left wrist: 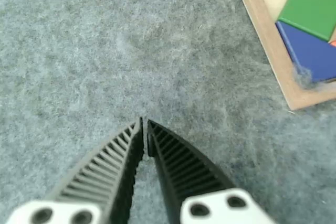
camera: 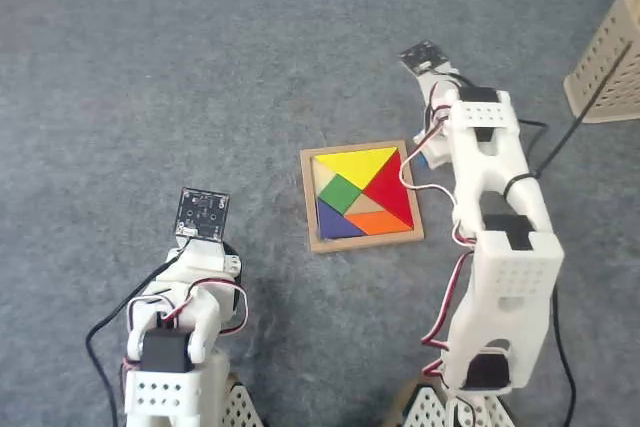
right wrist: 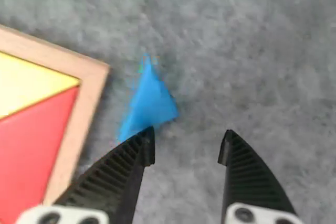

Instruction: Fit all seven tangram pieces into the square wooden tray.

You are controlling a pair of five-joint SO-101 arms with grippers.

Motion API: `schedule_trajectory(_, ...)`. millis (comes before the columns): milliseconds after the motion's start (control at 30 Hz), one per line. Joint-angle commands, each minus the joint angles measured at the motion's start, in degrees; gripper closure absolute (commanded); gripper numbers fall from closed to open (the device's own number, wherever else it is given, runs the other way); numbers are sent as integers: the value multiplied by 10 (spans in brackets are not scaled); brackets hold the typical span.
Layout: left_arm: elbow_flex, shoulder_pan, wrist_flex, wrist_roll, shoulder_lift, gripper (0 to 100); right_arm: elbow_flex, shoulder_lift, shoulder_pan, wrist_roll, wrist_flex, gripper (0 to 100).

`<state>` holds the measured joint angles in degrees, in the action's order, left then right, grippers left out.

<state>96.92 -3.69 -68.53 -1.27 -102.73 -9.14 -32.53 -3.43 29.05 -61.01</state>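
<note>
From above, the wooden tray [camera: 308, 197] held several colored pieces with gaps left; the left gripper [left wrist: 144, 129] hung closed and empty over carpet [left wrist: 79, 51]; the right gripper [right wrist: 186, 142] stood open beside the light-blue triangle [right wrist: 149, 103], which lay unplaced just outside the tray.

fuzzy grey carpet [camera: 150, 97], wooden tray [camera: 308, 202], ribbed jaws

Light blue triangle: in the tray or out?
Out. The light blue triangle lies on the carpet beside the tray, by the open right gripper.
</note>
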Motion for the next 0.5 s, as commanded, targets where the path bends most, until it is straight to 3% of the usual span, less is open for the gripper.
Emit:
schedule_trajectory(0, -3, -3, -3, 5, -2, 989, -30, 18, 8, 5, -6, 789)
schedule_trajectory(267, -3, -3, -3, 5, -2, 989, -32, 73, -36, -14, 0, 786)
schedule_trajectory(467, -3, -3, -3, 5, -2, 989, -32, 49, -43, -11, 64, 786)
